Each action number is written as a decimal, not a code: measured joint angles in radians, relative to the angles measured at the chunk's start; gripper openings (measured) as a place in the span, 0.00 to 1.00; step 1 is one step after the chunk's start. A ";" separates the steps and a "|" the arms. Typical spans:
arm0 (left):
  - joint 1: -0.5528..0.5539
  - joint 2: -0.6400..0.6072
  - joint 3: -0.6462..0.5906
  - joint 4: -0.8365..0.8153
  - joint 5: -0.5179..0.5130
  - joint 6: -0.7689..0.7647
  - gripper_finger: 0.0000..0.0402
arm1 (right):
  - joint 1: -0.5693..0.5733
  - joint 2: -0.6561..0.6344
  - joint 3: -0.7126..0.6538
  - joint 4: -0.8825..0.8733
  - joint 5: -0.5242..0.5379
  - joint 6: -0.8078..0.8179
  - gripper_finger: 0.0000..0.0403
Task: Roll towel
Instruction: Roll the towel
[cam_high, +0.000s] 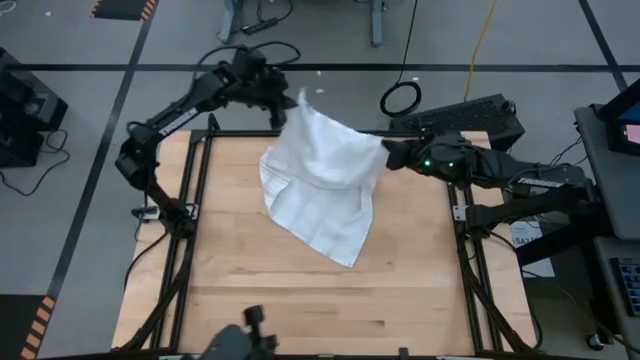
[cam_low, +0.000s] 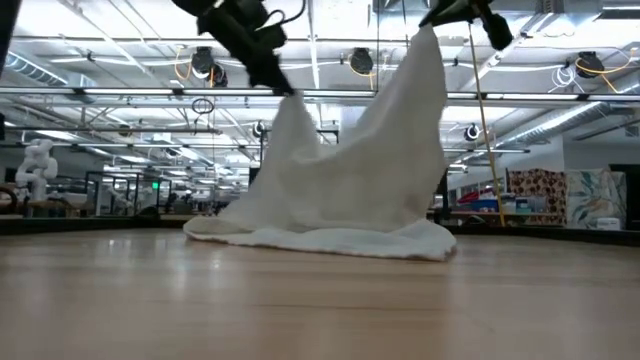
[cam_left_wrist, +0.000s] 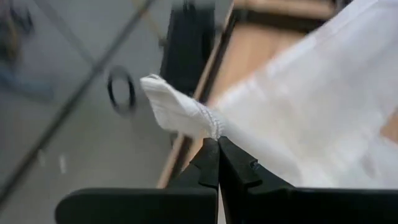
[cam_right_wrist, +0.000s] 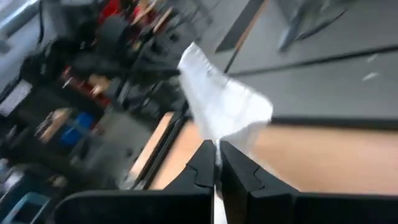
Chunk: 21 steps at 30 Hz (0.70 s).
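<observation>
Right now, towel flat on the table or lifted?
Partly lifted. The left gripper and right gripper each pinch a corner of the towel held high; its lower edge drapes bunched on the table.

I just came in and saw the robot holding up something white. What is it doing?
The robot's two arms are lifting a white towel by two corners at the far end of the wooden table. The left end effector is shut on one corner and the right end effector is shut on another. The top of the towel hangs in the air between them, while its lower part lies bunched on the tabletop. It has not been rolled up yet.
</observation>
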 joint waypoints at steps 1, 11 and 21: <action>-0.010 0.019 0.000 0.078 0.000 0.006 0.00 | 0.000 -0.009 0.000 -0.010 0.031 -0.008 0.00; -0.004 0.188 0.000 0.336 -0.079 -0.260 0.07 | -0.031 -0.083 0.000 -0.124 0.192 -0.026 0.00; -0.009 0.191 -0.018 -0.504 -0.120 -0.216 0.57 | -0.049 -0.073 0.000 -0.190 0.188 0.002 0.00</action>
